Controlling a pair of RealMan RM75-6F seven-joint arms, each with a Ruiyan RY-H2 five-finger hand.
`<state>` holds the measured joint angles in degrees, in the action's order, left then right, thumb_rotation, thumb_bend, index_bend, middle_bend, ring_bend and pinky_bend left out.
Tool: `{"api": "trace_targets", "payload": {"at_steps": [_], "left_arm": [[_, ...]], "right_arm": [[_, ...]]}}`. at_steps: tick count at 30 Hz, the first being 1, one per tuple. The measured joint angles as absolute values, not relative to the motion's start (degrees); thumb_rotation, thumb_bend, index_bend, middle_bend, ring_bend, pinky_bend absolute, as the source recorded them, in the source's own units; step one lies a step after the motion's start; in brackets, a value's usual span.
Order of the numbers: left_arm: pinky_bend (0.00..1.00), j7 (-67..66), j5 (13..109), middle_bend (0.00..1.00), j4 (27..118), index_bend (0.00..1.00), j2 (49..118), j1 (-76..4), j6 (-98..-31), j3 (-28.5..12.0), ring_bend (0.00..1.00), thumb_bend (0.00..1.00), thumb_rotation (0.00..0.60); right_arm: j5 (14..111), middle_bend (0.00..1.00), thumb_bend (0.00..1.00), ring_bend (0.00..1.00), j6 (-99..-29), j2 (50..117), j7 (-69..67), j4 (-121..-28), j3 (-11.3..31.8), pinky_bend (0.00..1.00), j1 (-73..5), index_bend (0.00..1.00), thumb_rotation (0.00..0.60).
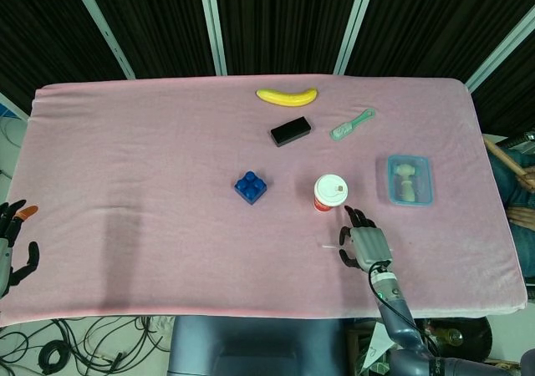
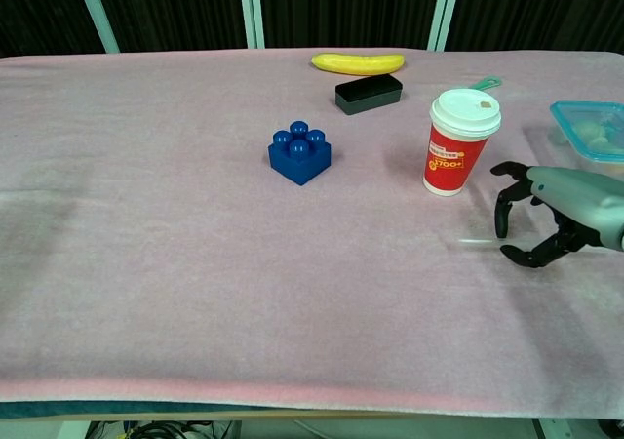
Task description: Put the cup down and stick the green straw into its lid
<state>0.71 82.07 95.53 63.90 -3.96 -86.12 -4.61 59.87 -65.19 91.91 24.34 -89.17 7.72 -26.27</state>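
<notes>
The red paper cup (image 1: pixel 330 192) (image 2: pixel 460 141) with a white lid stands upright on the pink cloth, right of centre. Just in front of it, a thin pale straw (image 1: pixel 329 245) (image 2: pixel 476 242) lies nearly level and looks blurred. My right hand (image 1: pixel 364 242) (image 2: pixel 561 210) is around the straw's middle, fingers curled above it and thumb below, pinching it there. It stays clear of the cup. My left hand (image 1: pixel 12 242) hangs off the table's left front corner with its fingers apart and nothing in them.
A blue toy brick (image 1: pixel 251 186) (image 2: pixel 299 152) sits left of the cup. Behind are a black box (image 1: pixel 290 131), a banana (image 1: pixel 287 96) and a green brush (image 1: pixel 351 125). A clear blue lidded container (image 1: pixel 410 180) lies right of the cup.
</notes>
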Motion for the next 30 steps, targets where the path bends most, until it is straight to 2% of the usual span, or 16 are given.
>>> {"api": "trace_targets", "payload": {"at_steps": [8,15,23,30], "left_arm": [[0.0,1.0,82.9,0.09,95.1,0.2,64.3,-3.8,-87.0,-4.6,0.02,0.58,0.6],[0.0,0.9,83.4,0.09,94.9,0.2,64.4,-3.7,-87.4,-4.5,0.02,0.58,0.6],[0.0,0.2,85.0,0.09,93.3,0.2,65.2,-3.8,-88.7,-4.6,0.02,0.58,0.6],[0.0,0.1,85.2,0.09,92.7,0.2,65.6,-4.1,-88.2,-4.5,0.02,0.58,0.6]], "right_arm": [[60.7,0.0,0.34,0.0,-68.3,83.9,21.2,-101.4,10.7,0.18,-24.8,0.59,0.6],[58.6,0.0,0.34,0.0,-69.9,73.3,10.9,-112.2,17.7,0.18,-22.8,0.6,0.6],[53.9,0.0,0.34,0.0,-64.2,67.9,-9.2,-113.8,28.0,0.18,-23.2,0.61,0.6],[50.0,0.0,0.34,0.0,-56.3,66.4,-29.3,-109.0,38.8,0.18,-26.4,0.61,0.6]]}}
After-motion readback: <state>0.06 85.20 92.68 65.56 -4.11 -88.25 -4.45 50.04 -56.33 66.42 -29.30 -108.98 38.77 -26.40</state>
